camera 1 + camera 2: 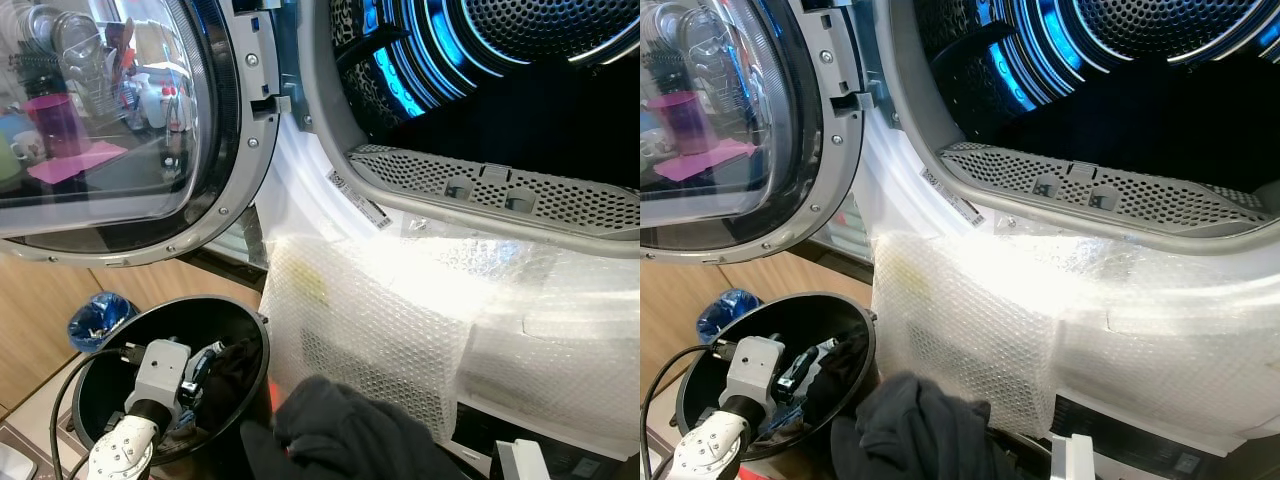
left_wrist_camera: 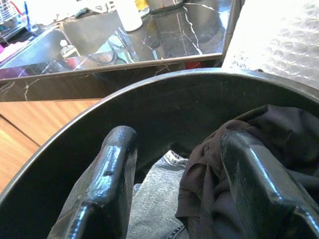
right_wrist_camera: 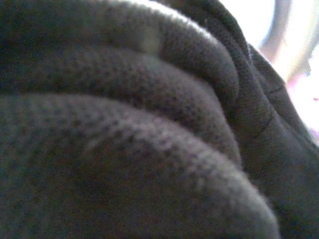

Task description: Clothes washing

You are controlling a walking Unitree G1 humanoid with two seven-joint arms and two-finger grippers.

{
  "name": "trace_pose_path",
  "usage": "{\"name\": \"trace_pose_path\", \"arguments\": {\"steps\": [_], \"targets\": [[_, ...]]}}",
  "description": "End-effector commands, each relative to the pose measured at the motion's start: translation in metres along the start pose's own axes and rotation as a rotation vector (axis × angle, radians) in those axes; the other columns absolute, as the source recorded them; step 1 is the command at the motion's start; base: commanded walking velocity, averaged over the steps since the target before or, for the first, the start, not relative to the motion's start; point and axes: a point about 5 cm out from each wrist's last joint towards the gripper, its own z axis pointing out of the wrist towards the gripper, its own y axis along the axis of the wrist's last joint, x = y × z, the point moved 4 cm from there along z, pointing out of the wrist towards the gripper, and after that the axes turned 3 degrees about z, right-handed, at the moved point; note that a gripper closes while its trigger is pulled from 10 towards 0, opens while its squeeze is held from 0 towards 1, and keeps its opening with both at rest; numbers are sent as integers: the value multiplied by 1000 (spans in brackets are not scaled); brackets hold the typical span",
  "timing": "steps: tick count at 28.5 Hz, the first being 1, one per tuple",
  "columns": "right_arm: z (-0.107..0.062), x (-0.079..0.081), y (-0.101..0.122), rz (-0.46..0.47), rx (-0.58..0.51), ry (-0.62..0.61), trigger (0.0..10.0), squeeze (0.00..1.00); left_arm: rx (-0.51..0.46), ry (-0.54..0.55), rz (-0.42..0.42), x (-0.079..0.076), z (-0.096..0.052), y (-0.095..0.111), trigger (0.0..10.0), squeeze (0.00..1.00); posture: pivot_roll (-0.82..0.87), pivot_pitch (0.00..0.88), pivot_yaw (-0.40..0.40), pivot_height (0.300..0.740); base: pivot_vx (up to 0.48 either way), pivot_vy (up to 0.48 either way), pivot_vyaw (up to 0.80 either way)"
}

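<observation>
Dark garment [image 3: 149,124] against the right wrist lens; left claw [image 2: 174,184] spread inside black bin [image 1: 100,360], over grey denim [image 2: 154,199].

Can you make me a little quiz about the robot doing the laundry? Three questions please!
1. True or false: the washer door is shut.
2. Where is the left gripper reaching?
A. into the black bucket
B. into the drum
C. onto the floor
3. Fill in: the front of the washer under the opening is covered in ______ wrap.

Key:
1. False. The door is swung open to the left.
2. A. Its open fingers sit inside the bucket by a dark cloth and something grey.
3. Bubble.
</observation>
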Motion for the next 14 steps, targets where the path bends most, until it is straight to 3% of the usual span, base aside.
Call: {"name": "trace_pose_path", "arguments": {"steps": [1, 5, 11, 14], "targets": [[14, 11, 27, -34, -111, 77, 0, 0, 2, 4, 31, 5, 1, -1, 10000, 0, -137, 0, 113, 740, 0, 0, 0], [33, 3, 86, -117, -364, 99, 0, 0, 1, 6, 29, 5, 2, -1, 10000, 0, -119, 0, 110, 740, 0, 0, 0], [40, -24, 150, -194, -562, 32, 0, 0, 7, 18, 23, 5, 1, -3, 10000, 0, -108, 0, 106, 740, 0, 0, 0], [41, -27, 160, -200, -585, 30, 0, 0, 7, 18, 23, 5, 1, -3, 10000, 0, -103, 0, 100, 740, 0, 0, 0]]}}
